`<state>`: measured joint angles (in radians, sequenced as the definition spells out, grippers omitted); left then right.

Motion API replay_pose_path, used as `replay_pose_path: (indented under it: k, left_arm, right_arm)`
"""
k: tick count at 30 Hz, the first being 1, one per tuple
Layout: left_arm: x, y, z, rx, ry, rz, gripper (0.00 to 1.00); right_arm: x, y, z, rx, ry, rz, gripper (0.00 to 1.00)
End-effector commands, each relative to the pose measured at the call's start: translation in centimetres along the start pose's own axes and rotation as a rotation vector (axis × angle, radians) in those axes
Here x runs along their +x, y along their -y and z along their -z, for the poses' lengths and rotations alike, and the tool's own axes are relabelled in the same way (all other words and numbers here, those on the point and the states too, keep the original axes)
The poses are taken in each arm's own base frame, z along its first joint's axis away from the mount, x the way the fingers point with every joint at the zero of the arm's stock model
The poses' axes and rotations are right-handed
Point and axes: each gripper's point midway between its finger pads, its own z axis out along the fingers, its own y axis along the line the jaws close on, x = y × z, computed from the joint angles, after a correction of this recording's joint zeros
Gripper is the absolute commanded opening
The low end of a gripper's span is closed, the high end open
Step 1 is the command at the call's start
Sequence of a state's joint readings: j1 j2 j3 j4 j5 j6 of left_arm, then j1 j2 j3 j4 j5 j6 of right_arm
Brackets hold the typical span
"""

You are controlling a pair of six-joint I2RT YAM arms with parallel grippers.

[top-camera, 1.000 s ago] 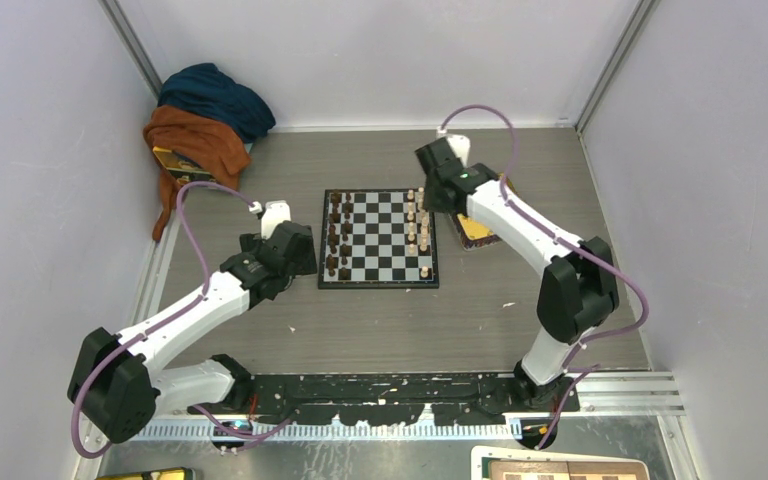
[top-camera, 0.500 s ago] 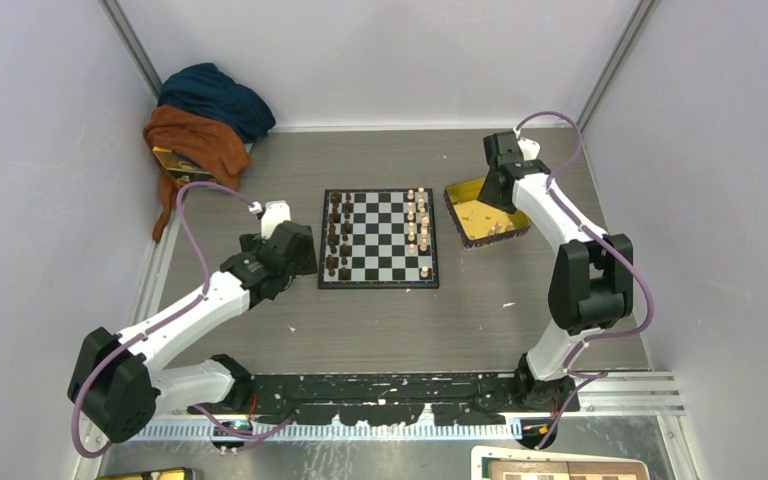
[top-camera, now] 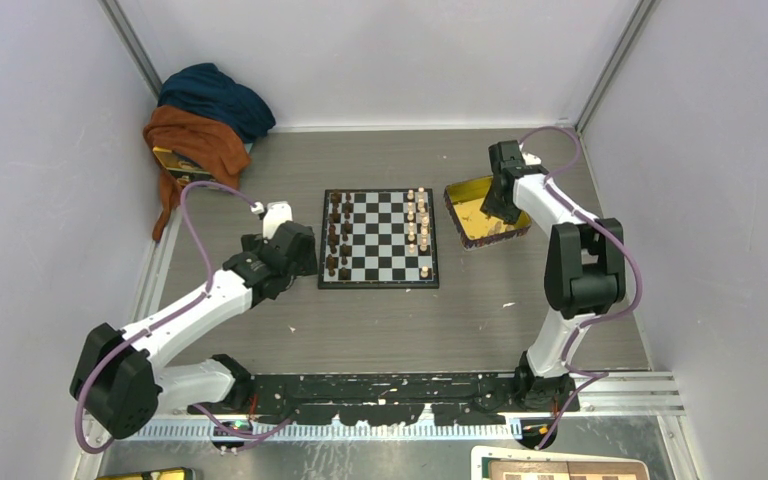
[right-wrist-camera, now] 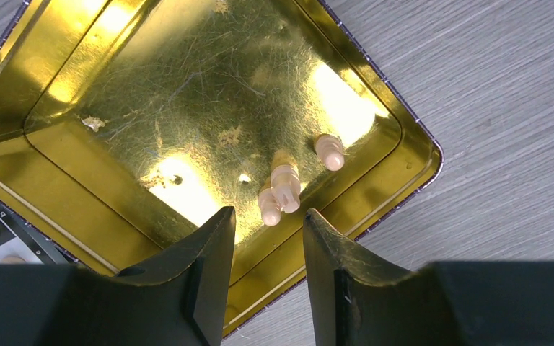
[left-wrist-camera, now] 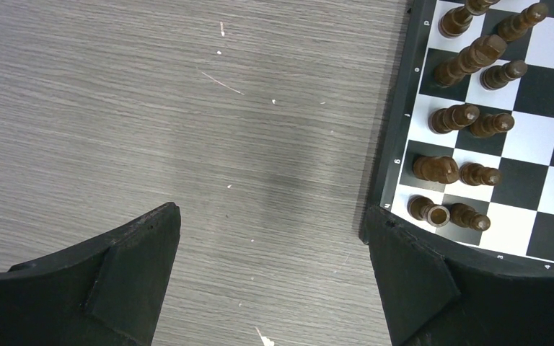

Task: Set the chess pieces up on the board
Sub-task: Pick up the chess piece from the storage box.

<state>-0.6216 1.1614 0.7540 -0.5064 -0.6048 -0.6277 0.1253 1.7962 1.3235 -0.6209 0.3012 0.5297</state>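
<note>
**Right gripper poised over the last light pieces in the tray**

My right gripper (right-wrist-camera: 268,216) hangs over the yellow tray (right-wrist-camera: 187,86), which sits on the table just right of the board (top-camera: 380,235). Its jaws are partly spread and hold nothing. Below them, three light-tan chess pieces (right-wrist-camera: 286,182) stand upright against the tray's near wall. Two are touching and the third is just beside them. More light pieces stand in the two right-hand columns of the board, and the dark pieces (left-wrist-camera: 453,117) fill the left-hand columns.

My left gripper (left-wrist-camera: 270,213) is spread wide and empty. It hovers over bare table (left-wrist-camera: 115,108) just left of the board's near corner.

I judge this to be the reach for the next piece, and several things could go wrong:
- The two touching pieces are so close that my jaws may catch both or flick one away.
- They stand near the wall, so a finger could strike the rim and shove the tray.
- A piece gripped at a slant may not stand when released.
- A piece that topples on the crowded right-hand columns could knock over its neighbours.
</note>
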Motion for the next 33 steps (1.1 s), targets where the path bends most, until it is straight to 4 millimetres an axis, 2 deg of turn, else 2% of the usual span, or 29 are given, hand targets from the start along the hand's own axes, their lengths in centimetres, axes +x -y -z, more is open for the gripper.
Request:
replay_pose_path:
  k: [1,22,26,33]
  left_arm:
    - [-1.3,0.6,0.1,0.008,0.038,0.023,1.00]
    - [-1.3,0.9,-0.2,0.002,0.028,0.023,1.00]
    - [-1.3,1.0,-0.3,0.002,0.024,0.022,1.00]
    - [-1.5,1.0,-0.1,0.003,0.028,0.024,1.00]
  right_arm:
    - [-0.9,-0.5,-0.4,-0.029,0.019,-0.020,0.46]
    - [0.5,0.6,-2.7,-0.020,-0.053,-0.015,0.43]
    - [0.4,0.6,-2.9,-0.022,-0.056,-0.020,0.35]
    - [-0.7,0.7,-2.0,-0.022,-0.024,-0.014,0.08]
